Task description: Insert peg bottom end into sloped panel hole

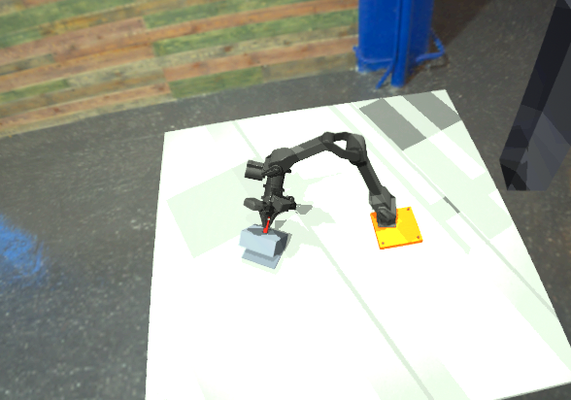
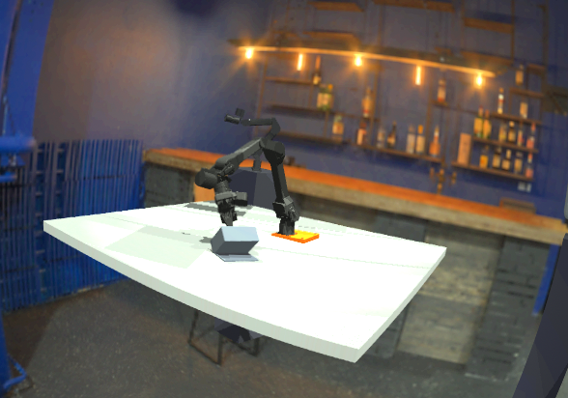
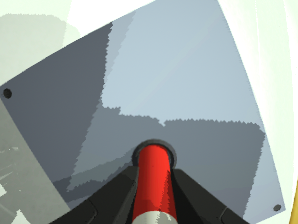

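Note:
The grey-blue block with the sloped panel (image 1: 258, 244) (image 2: 238, 236) (image 3: 185, 65) stands on the table. In the wrist view the round hole's dark rim (image 3: 135, 154) surrounds the far end of the red round peg (image 3: 154, 180) (image 1: 266, 226), which appears to be inside the hole. How deep it sits is hidden. The peg has a pale grey near end. My gripper (image 3: 154, 177) (image 1: 267, 221) (image 2: 230, 223) is shut on the peg, with its fingertips close above the hole. In the exterior view the block hides the peg.
The arm's base stands on a yellow-orange plate (image 1: 405, 230) (image 2: 309, 236), to the right of the block in the top and exterior views. The white table (image 1: 340, 335) (image 2: 309, 299) carries both. Dark screw-like spots sit at the panel's corners.

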